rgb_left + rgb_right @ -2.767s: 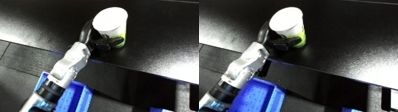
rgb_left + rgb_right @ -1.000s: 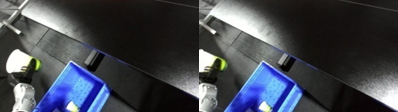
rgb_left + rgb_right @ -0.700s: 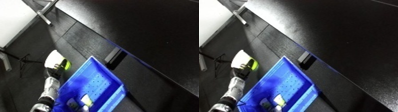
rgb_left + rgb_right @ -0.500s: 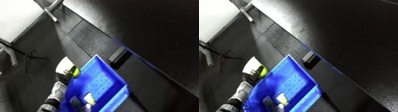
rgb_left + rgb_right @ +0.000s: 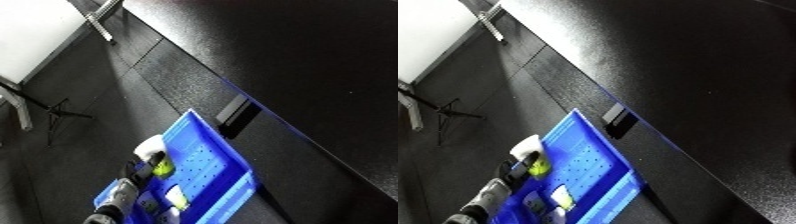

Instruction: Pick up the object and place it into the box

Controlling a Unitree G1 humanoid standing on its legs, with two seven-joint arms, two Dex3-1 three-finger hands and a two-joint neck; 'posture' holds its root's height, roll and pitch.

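Note:
The object is a container with a white cap and a yellow-green body. My left hand is shut on it, its black fingers curled round the body, with the silver forearm coming in from the lower left. The container hangs tilted over the left rim of the blue bin, which stands on the floor beside the black table. Perforations dot the bin's floor. My right hand shows in neither view.
Small white and yellow things lie in the bin's near end. The black table fills the upper right, with a black block on its side face above the bin. A stand's metal legs are on the dark floor at left.
The view has swung from the table down to the floor and bin. My left hand has carried the container off the table and across to the bin's left rim.

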